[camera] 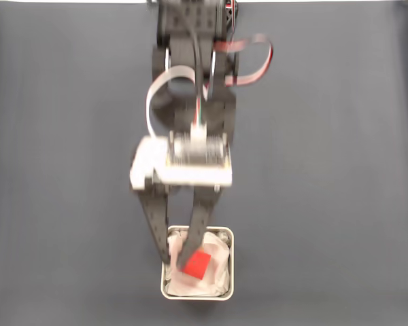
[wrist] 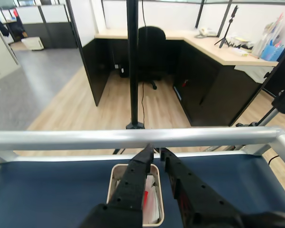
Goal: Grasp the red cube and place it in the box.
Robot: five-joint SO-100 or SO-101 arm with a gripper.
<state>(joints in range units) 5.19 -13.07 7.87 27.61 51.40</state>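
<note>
The red cube (camera: 198, 265) lies tilted on the white padding inside the box (camera: 230, 266), a small silver-rimmed tin near the bottom edge of the fixed view. My gripper (camera: 174, 261) hangs over the box with its black fingers reaching into it. The cube sits just right of one fingertip, not between the jaws. In the wrist view the gripper (wrist: 156, 151) points at the box (wrist: 113, 172), with a narrow gap between its fingers. A red sliver of the cube (wrist: 145, 197) shows in that gap. The fingers hide part of the box's inside.
The box stands on a dark blue mat (camera: 326, 204), with bare mat on both sides of the arm. In the wrist view a silver rail (wrist: 61, 138) runs along the table's far edge, and a black pole (wrist: 132, 61) rises behind it.
</note>
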